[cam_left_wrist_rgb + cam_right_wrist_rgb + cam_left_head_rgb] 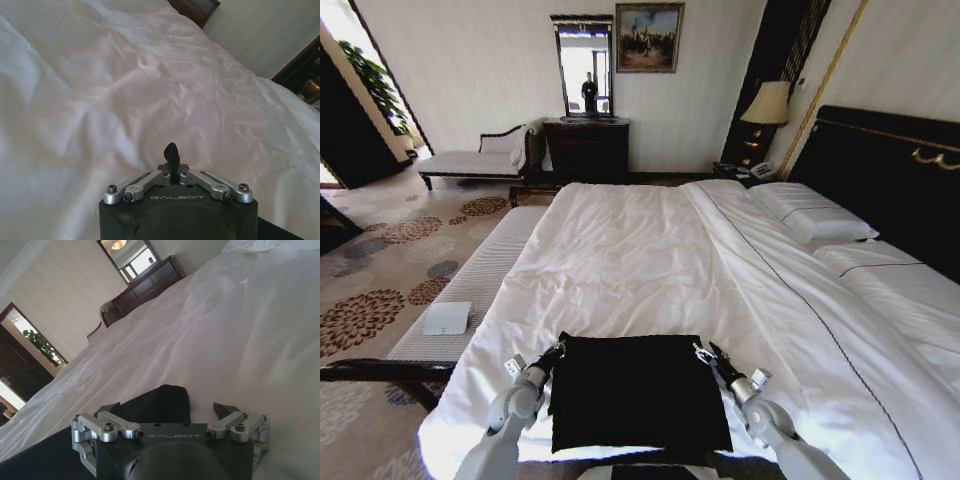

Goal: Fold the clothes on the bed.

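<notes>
The T-shirt (640, 393) lay as a neat black rectangle at the near side of the bed (650, 260), so we judged folding mostly done. Our left gripper (556, 350) was pinched on its far left corner; our right gripper (706, 352) stood spread at the far right corner, holding nothing. We saw no containers.

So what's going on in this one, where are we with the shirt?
The robot stands at the long side of the bed, with the black T-shirt lying on the white duvet as a roughly square dark patch; no lettering shows. The left gripper is at the shirt's far left corner, fingers shut with a bit of black fabric pinched between them. The right gripper is at the far right corner, fingers open on either side of a raised fold of the shirt.
</notes>
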